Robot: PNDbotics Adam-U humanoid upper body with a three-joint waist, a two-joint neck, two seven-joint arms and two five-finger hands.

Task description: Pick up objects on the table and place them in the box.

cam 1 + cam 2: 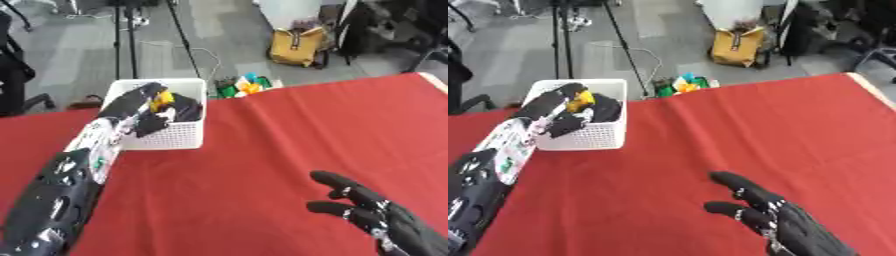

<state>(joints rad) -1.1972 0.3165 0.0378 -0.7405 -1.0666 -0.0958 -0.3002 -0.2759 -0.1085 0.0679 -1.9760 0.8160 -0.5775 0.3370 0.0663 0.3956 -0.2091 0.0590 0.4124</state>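
We find the left hand [144, 107] over the white box [188, 136], fingers open beside a yellow object [161, 101] (kind unclear). The right hand [776, 215] is held open, empty, above the red table [289, 145].

Box [179, 136]: white plastic basket with perforated walls, rectangular, open at the top; stands upright on the red table [289, 150] near its far left edge; the front wall faces the camera, the rim visible along the far and right sides.

Yellow object [161, 103]: small, bright yellow, shape unclear; sits inside the box in its upper middle, against the black fingers of the left hand [144, 112]; the open fingers are beside it, partly hiding it; whether it rests on the box floor cannot be told.
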